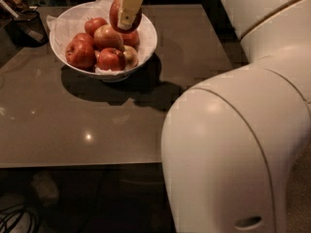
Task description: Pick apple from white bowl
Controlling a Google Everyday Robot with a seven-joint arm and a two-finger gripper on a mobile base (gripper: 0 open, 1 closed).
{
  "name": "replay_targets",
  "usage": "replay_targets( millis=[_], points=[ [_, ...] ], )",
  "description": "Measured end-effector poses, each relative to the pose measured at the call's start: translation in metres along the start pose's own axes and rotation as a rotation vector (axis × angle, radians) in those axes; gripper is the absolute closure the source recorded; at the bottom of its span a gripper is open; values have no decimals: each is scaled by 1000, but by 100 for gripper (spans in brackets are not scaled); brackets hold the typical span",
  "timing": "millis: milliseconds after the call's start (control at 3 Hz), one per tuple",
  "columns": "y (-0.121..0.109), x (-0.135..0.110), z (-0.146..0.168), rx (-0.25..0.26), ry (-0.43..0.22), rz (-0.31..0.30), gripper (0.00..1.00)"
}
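My gripper [126, 19] hangs at the top of the camera view, over the far right part of the white bowl [151, 41]. It is shut on a round deep-red apple [114, 12], which it holds just above the other fruit. One pale finger [129, 1] covers the apple's front, and the other finger is hidden behind it. The wide glossy bowl is lined with crinkled white paper [59, 22] and holds several more red apples [80, 54], among them a larger yellowish-red one [108, 37].
The bowl stands at the far left of a grey-brown table [97, 125]. A small dark mesh cup [26, 27] sits at the far left edge. My large white arm [233, 144] fills the right side. Cables lie on the floor [14, 217] below the table's front edge.
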State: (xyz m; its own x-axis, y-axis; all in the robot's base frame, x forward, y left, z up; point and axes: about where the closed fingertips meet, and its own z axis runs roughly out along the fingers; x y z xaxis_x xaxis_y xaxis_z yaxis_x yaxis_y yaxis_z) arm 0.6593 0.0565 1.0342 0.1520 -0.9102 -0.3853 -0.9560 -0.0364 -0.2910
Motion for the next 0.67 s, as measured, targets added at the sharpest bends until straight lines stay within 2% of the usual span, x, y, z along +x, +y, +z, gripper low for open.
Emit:
replay_targets(
  millis=[333, 667],
  points=[
    [20, -18, -10, -15, -7, -47, 100],
    [16, -22, -8, 4, -20, -47, 100]
  ],
)
